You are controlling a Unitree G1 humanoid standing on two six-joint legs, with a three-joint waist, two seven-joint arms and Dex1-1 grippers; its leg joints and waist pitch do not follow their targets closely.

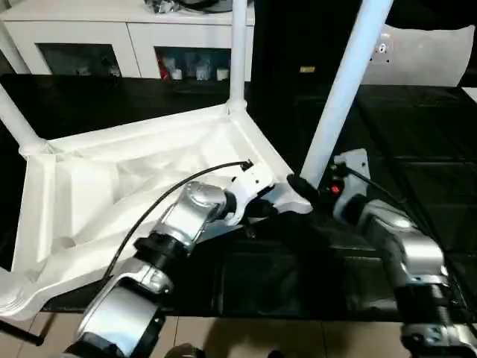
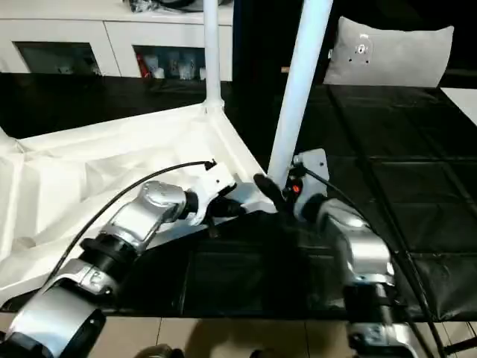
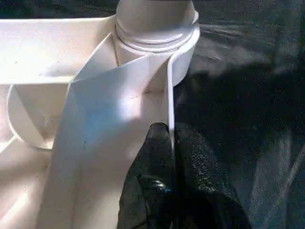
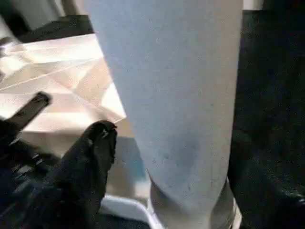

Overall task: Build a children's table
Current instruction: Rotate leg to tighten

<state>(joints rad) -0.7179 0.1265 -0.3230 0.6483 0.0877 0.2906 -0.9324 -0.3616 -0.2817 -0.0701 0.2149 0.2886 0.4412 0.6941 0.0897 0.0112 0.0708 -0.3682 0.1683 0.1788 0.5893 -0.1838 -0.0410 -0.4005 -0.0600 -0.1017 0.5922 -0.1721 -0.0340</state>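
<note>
The children's table lies upside down: its white tabletop shows its ribbed underside. Four white legs stand in corner sockets: one at the far corner, one at the left, one at the near left corner, and one at the near right corner. My left gripper is shut on the tabletop's thin rim wall, just short of that near right socket. My right gripper is open around the base of the near right leg. One black finger stands slightly off the leg's side; the other is hidden behind it.
The tabletop rests on a large black-covered work table, with the near corner close to its front edge. A white cabinet with glass doors stands behind, and a pale cushion lies at the back right.
</note>
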